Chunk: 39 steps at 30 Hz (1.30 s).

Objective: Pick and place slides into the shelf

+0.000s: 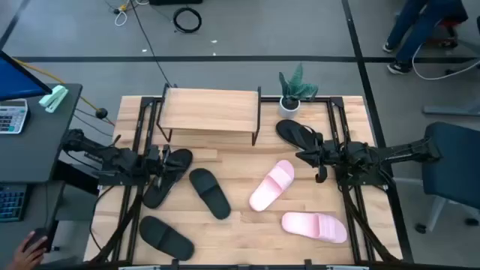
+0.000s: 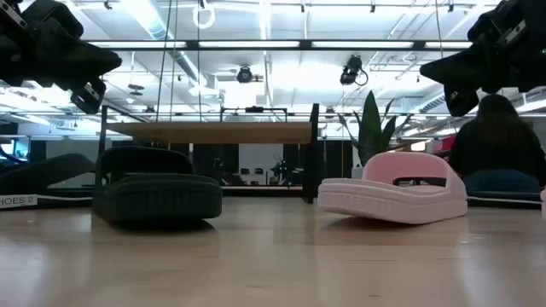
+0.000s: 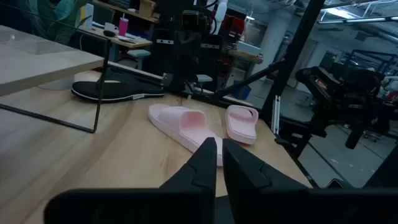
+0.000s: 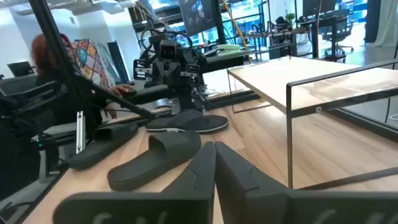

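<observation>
The shelf (image 1: pixel 210 111) stands at the table's far side, its wood top bare. Two pale pink slides (image 1: pixel 271 185) (image 1: pixel 315 226) lie flat right of centre. Two black slides (image 1: pixel 208 193) (image 1: pixel 165 236) lie left of centre. One thin black flip-flop (image 1: pixel 300 135) lies near the plant, the other (image 1: pixel 166 176) near the left arm. My left gripper (image 1: pixel 166 159) hovers shut over the left flip-flop. My right gripper (image 1: pixel 301 156) hovers shut beside the right flip-flop. Both are raised off the table in the low view and hold nothing.
A small potted plant (image 1: pixel 292 90) stands at the shelf's right end. Black frame rails (image 1: pixel 341 150) run along both sides of the table. A desk with a calculator (image 1: pixel 11 116) is to the left. A person's hand (image 1: pixel 30 244) shows at the lower left.
</observation>
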Tool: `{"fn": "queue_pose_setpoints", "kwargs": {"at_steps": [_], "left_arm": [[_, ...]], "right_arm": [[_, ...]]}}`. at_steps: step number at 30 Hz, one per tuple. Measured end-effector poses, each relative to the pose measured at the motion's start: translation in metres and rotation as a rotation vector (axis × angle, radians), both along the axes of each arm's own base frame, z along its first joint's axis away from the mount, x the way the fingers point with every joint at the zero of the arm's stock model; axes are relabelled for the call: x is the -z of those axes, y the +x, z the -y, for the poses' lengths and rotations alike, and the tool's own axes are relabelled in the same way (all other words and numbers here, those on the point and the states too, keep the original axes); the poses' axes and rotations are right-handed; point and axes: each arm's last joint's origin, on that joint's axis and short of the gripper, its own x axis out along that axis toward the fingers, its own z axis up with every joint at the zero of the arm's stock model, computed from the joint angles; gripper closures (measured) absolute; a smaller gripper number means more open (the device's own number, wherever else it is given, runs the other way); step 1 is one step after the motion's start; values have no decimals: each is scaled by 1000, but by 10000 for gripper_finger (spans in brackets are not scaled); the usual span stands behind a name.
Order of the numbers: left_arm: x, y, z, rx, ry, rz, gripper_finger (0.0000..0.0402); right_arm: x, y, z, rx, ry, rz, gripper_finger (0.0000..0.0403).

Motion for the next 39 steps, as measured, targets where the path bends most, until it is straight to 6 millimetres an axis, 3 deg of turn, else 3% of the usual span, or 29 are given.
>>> {"fn": "queue_pose_setpoints", "kwargs": {"at_steps": [39], "left_arm": [[0,0,0,0,0,0,364]], "right_arm": [[0,0,0,0,0,0,389]]}}
